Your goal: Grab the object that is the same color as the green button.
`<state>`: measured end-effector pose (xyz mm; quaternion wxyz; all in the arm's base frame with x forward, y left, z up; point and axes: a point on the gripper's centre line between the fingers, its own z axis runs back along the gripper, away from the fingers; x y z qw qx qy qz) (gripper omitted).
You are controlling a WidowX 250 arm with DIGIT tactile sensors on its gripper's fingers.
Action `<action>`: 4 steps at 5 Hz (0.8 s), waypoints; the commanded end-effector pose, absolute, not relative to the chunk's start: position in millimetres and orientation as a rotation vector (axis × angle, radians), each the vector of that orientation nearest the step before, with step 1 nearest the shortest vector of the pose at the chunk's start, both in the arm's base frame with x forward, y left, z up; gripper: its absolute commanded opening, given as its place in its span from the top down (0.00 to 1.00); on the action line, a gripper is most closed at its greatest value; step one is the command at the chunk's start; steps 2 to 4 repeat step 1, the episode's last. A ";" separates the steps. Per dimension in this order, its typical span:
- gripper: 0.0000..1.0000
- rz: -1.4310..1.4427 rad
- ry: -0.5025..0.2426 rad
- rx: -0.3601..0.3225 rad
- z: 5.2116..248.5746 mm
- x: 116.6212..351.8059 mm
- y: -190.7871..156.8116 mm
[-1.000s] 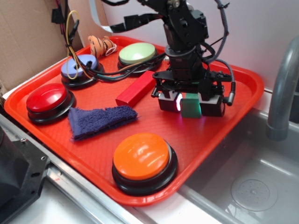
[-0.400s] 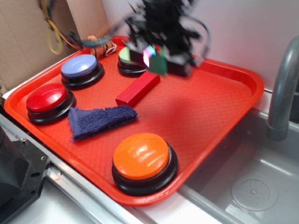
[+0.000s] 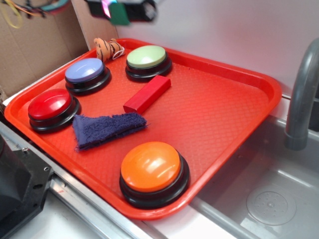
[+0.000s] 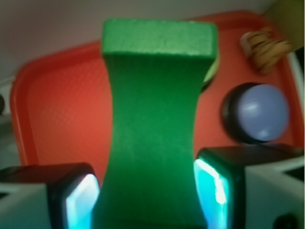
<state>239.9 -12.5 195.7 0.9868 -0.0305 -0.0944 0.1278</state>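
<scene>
My gripper [image 3: 121, 10] is high above the tray's far left, at the top edge of the exterior view, blurred. It is shut on the dark green wooden block [image 3: 119, 15]. In the wrist view the green block [image 4: 155, 129] fills the middle, pinched between the two lit fingertips [image 4: 78, 202]. The pale green dome button [image 3: 146, 57] on its black base sits at the back of the red tray [image 3: 224, 114]; in the wrist view it is mostly hidden behind the block.
On the tray are a blue button [image 3: 85, 70], a red button [image 3: 50, 104], a large orange button [image 3: 150, 167], a red rectangular block [image 3: 147, 93] and a dark blue cloth [image 3: 107, 127]. An orange striped item [image 3: 108, 48] lies at the back. A sink and grey faucet [image 3: 301, 94] stand right.
The gripper has lifted the green block off the tray and carried it up and to the back left, now near the top of the exterior view.
</scene>
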 end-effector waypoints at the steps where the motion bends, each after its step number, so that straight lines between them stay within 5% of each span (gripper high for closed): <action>1: 1.00 0.340 -0.230 -0.096 221.3 220.0 11.5; 4: 1.00 0.340 -0.230 -0.096 221.3 220.0 11.5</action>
